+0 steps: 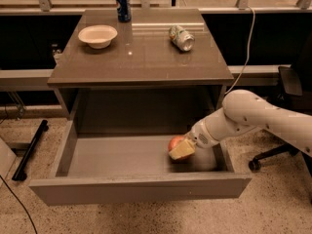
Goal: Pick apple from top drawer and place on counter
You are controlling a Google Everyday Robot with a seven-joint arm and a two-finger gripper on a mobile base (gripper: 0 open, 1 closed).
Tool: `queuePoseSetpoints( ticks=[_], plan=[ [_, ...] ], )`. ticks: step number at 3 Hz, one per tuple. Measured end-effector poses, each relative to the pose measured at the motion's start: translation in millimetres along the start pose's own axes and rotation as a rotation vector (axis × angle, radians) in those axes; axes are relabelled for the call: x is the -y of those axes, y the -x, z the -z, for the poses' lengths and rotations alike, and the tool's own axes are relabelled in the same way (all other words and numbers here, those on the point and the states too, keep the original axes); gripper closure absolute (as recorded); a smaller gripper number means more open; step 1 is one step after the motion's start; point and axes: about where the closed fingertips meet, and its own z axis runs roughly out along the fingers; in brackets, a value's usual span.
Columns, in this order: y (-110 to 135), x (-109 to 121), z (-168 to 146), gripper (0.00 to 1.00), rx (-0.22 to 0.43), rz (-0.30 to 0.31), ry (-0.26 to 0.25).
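The top drawer (141, 188) is pulled out wide below the counter (141, 57). The red apple (174, 142) lies on the drawer floor, right of the middle. My gripper (180, 151) reaches down into the drawer from the right on a white arm (243, 118). Its pale yellow tip sits right against the apple and covers the apple's front right side. The apple rests on the drawer floor.
On the counter stand a white bowl (97, 35) at the back left, a blue can (123, 6) at the back, and a crushed silver-green can (181, 37) lying at the back right. An office chair (287, 84) stands to the right. A black bar (29, 150) lies on the floor to the left.
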Motion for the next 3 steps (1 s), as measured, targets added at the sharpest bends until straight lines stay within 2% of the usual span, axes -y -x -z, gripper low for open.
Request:
queuePoseSetpoints(
  ticks=[1,2,3],
  plan=[
    [15,-1,35,1.0,0.026,0.019,-0.01],
    [40,4,77,1.0,0.046,0.082,0.0],
    [75,13,132,1.0,0.047,0.19,-0.021]
  ],
)
